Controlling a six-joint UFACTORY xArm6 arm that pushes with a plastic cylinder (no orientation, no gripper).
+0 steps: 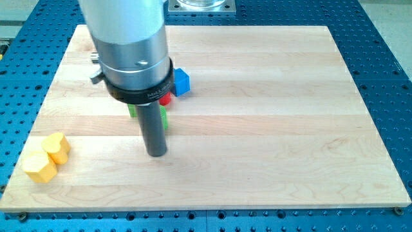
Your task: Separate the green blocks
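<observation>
My tip [156, 154] rests on the wooden board [270, 129] left of centre, just below a cluster of blocks that the arm mostly hides. A green block [164, 118] shows at the rod's right side, and another bit of green [131, 111] shows at its left. Their shapes cannot be made out. A red block [165, 100] peeks out under the arm's collar. A blue cube [182, 82] sits just to the right of the red one.
Two yellow blocks sit touching near the board's bottom left corner: a heart-like one [58, 147] and a hexagonal one [38, 167]. The board lies on a blue perforated table [386, 77].
</observation>
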